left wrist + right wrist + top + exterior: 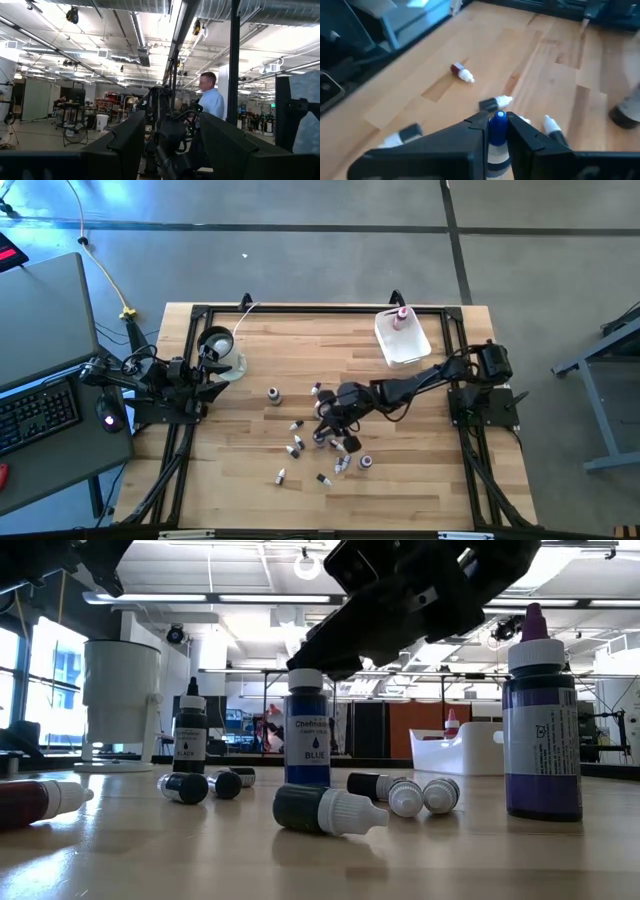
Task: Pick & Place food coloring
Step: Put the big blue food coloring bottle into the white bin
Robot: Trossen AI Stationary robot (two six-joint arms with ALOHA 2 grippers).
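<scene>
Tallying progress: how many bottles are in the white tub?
1: a pink-topped bottle stands in the tub, at its end nearest the table's back edge. The overhead view shows no other inside, though a small one lying flat could be missed.

1. A white rectangular tub [402,338] sits at one o'clock on the wooden table [250,450].
2. A white lamp with a black rim [219,352] stands at ten o'clock.
3. A keyboard [38,415] lies on the grey desk at nine o'clock.
4. A person in a light shirt [210,101] stands in the workshop behind.
</scene>
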